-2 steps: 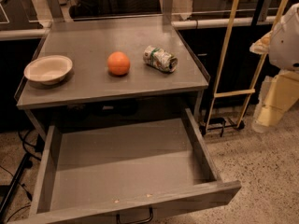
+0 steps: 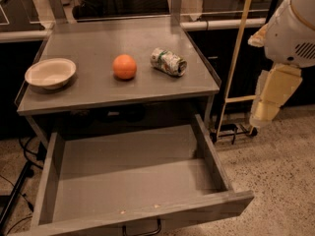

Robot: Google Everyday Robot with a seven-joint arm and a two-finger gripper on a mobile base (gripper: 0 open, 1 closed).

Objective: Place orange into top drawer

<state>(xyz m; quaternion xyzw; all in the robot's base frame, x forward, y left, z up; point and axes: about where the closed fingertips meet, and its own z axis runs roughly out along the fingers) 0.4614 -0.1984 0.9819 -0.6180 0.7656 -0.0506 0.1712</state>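
The orange (image 2: 124,66) sits on the grey cabinet top (image 2: 98,90), between a cream bowl and a lying can. The top drawer (image 2: 133,173) is pulled out wide open below the cabinet top, and its flat bottom is bare. Its dark handle (image 2: 141,229) shows at the lower edge. My arm, a white shell (image 2: 293,28) with the cream gripper (image 2: 270,100) hanging under it, is at the right edge, well away from the orange. My gripper itself is open.
A shallow cream bowl (image 2: 50,73) is at the left of the top. A green-and-white can (image 2: 169,61) lies on its side to the right of the orange. A wooden pole on a wheeled base (image 2: 235,82) stands to the right of the cabinet. Cables (image 2: 19,181) lie on the floor at left.
My arm at the right edge has shifted slightly left. The orange, bowl, can and drawer have not moved.
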